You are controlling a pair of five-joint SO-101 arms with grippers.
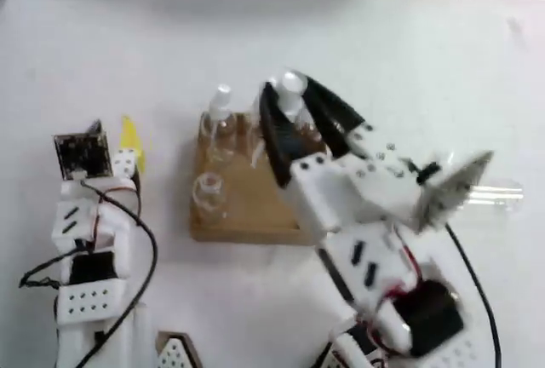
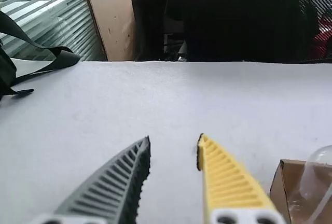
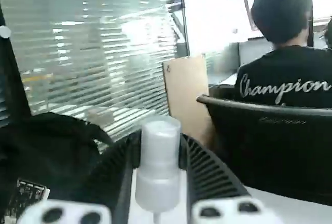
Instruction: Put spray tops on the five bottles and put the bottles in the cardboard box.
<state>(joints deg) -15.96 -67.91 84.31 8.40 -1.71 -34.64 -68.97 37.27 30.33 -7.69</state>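
Clamping spray top (image 3: pixel 157 167) in right gripper (image 1: pixel 288 95) above cardboard box (image 1: pixel 247 215), likely for fitting onto a bottle (image 1: pixel 209 191) there, with left gripper (image 2: pixel 174 149) parked aside, jaws partly apart.

White spray top (image 3: pixel 157 175) between the right hand's (image 3: pixel 158 140) dark fingers (image 3: pixel 210 175).

cardboard box (image 1: pixel 247 219): mid-counter (image 1: pixel 426 44), bottles (image 1: pixel 220 129) upright inside
left pincer (image 2: pixel 174 141): left of box
right pincer (image 1: pixel 289 87): above box's far side, around spray top (image 3: pixel 158 172)
loose bottle (image 1: pixel 498 191): lying on counter, far right
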